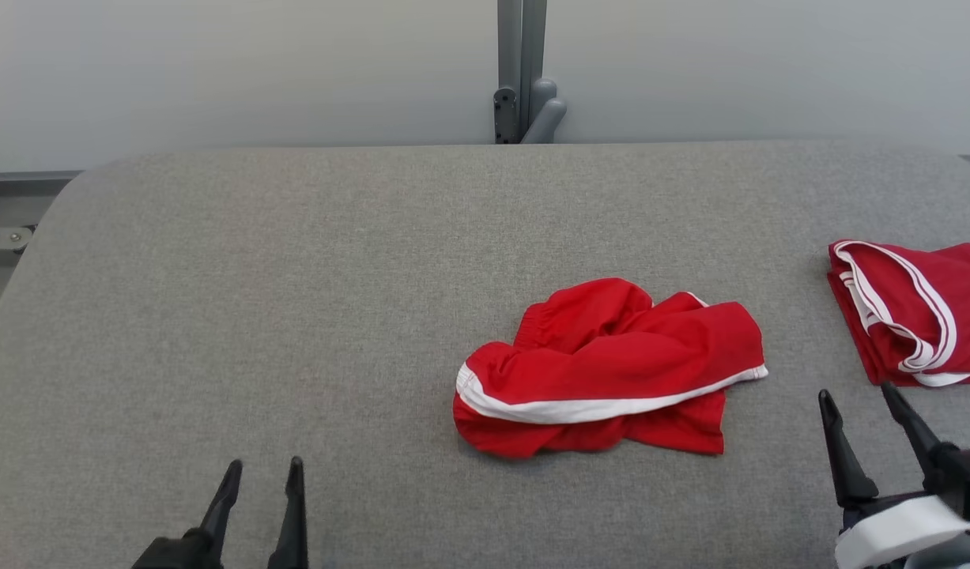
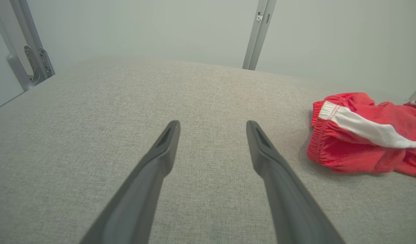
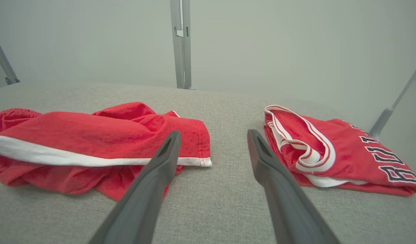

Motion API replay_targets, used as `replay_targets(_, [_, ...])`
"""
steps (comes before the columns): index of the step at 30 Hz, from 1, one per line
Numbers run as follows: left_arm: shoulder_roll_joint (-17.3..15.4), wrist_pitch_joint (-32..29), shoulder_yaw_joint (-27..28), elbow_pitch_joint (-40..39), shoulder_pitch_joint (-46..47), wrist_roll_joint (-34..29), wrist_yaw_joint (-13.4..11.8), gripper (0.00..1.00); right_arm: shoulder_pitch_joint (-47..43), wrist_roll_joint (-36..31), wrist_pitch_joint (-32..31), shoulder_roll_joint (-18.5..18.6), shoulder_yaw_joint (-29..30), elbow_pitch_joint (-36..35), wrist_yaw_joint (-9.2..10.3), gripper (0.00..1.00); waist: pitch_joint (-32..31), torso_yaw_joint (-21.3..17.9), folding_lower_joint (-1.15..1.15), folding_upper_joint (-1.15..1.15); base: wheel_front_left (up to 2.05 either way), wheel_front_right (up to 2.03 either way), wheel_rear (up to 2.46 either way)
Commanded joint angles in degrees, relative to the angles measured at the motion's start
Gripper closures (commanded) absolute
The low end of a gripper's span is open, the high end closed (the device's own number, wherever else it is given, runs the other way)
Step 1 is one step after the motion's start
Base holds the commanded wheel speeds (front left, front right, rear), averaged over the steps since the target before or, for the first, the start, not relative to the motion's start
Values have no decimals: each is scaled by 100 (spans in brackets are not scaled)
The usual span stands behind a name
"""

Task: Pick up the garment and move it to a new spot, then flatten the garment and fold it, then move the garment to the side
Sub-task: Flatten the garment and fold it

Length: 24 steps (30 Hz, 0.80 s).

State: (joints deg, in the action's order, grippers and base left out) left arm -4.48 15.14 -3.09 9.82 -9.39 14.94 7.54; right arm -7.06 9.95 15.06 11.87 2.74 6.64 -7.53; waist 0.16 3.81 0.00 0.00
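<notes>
- The red shorts (image 1: pixel 607 367) lie in a crumpled heap on the grey table (image 1: pixel 295 316). In the head view they are a little toward 3 o'clock from the middle.
- A white stripe runs along the shorts. The stretchy waist part bunches up on the 10 o'clock side of the heap.
- The left gripper (image 1: pixel 266 465) is at 7 o'clock in the head view. Its two dark fingers are spread apart and hold nothing.
- In the left wrist view the left gripper (image 2: pixel 212 123) points at bare grey table. The shorts (image 2: pixel 363 135) lie off at 3 o'clock, well apart from the fingers.
- The right gripper (image 1: pixel 856 391) is at 4 o'clock in the head view. Its fingers are spread wide too, and nothing is between them.
- The right gripper is near the shorts but does not touch them. The shorts are at 10 o'clock from it.
- A folded red shirt (image 1: pixel 911 312) lies at the 3 o'clock edge of the head view, at 1 o'clock from the right gripper. It has white trim and does not touch the shorts.
- In the right wrist view the right gripper (image 3: pixel 213 133) looks at the bare strip of table between the shorts (image 3: pixel 92 135) and the shirt (image 3: pixel 347 156). Dark letters show on the shirt.
- A metal post (image 1: pixel 520 71) stands at 12 o'clock behind the table, in front of a pale wall (image 1: pixel 216 71).
</notes>
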Motion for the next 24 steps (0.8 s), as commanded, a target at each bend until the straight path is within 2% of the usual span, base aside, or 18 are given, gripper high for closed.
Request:
replay_targets(1, [-56, -5, -102, 11, 249, 42, -11, 0, 203, 79, 16, 192, -54, 84, 8, 0, 190, -48, 0, 0, 0, 0, 0])
replay_targets(5, [-241, -8, -716, 310, 887, 163, -11, 0, 862, 248, -257, 1063, -728, 740, 9, 0, 650, -51, 0, 0, 0, 0, 0])
replay_targets(6, [-328, -70, -1112, 452, 1318, 267, -11, 0, 1197, 309, -571, 1487, -1201, 948, 8, 0, 854, -35, 0, 0, 0, 0, 0])
replay_targets(10, [-491, -185, -1712, 678, 2038, 633, -12, 0, 1846, 725, -834, 2026, -2005, 1180, 9, 0, 1134, -48, 0, 0, 0, 0, 0])
replay_targets(12, [-612, -205, -2055, 804, 2457, 845, -12, 0, 2276, 1065, -962, 2232, -2585, 1367, 8, 0, 1295, -61, 0, 0, 0, 0, 0])
replay_targets(13, [-612, -205, -2055, 804, 2457, 845, -12, 0, 2276, 1065, -962, 2232, -2585, 1367, 8, 0, 1295, -61, 0, 0, 0, 0, 0])
replay_targets(14, [-657, -199, -2202, 855, 2668, 974, -12, 0, 2557, 1227, -1003, 2386, -2881, 1504, 9, 0, 1391, -49, 0, 0, 0, 0, 0])
replay_targets(16, [-699, -186, -2325, 901, 2837, 1106, -12, 0, 2796, 1375, -1001, 2457, -3160, 1617, 9, 0, 1476, -30, 0, 0, 0, 0, 0])
replay_targets(24, [-776, -103, -2621, 1049, 3184, 1355, -12, 0, 3420, 1749, -849, 2655, -3871, 1996, 9, 0, 1691, 80, 0, 0, 0, 0, 0])
